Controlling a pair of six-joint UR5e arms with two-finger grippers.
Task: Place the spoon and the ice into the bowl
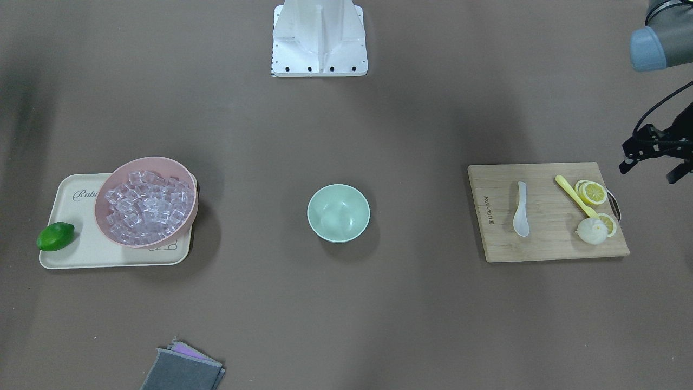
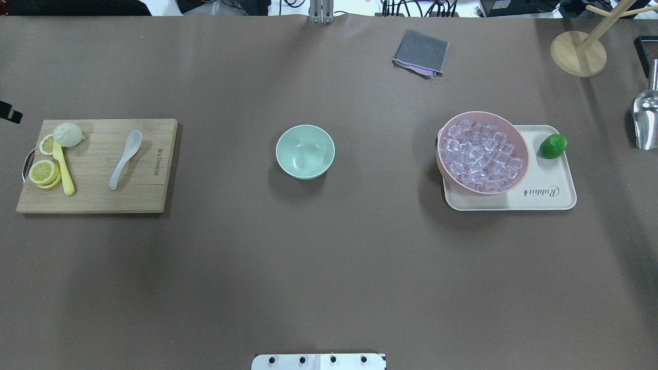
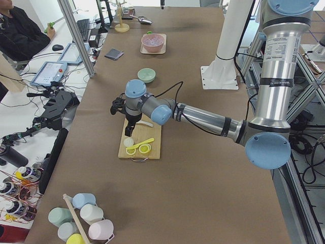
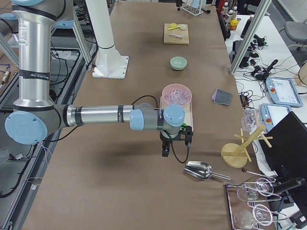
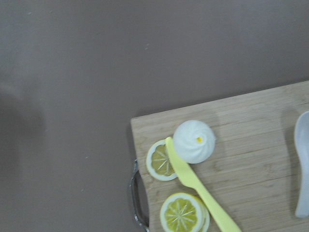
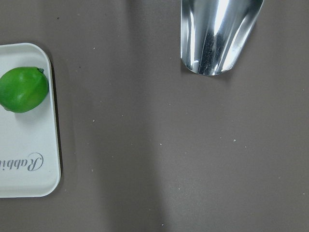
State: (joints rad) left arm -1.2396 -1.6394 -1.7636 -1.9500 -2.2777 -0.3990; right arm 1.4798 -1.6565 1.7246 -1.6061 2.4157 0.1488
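Observation:
The white spoon [image 1: 521, 211] lies on the wooden cutting board [image 1: 547, 244], scoop toward the operators' side; it also shows in the overhead view [image 2: 125, 160] and at the left wrist view's right edge [image 5: 303, 169]. The mint-green bowl [image 1: 338, 212] stands empty mid-table. The ice [image 1: 149, 206] is piled in a pink bowl [image 1: 154, 158]. My left gripper [image 1: 652, 149] hovers beyond the board's outer end; it is wide open. My right gripper [image 4: 165, 148] hangs beyond the tray's outer end, seen only from the side, and is wide open.
The pink bowl sits on a cream tray [image 1: 76, 254] with a green lime [image 1: 55, 236]. A yellow utensil [image 1: 575, 196], lemon slices [image 1: 593, 192] and a white bun-like piece [image 1: 593, 230] share the board. A metal scoop [image 2: 646, 121] lies right of the tray. A grey cloth [image 2: 420, 51] lies far.

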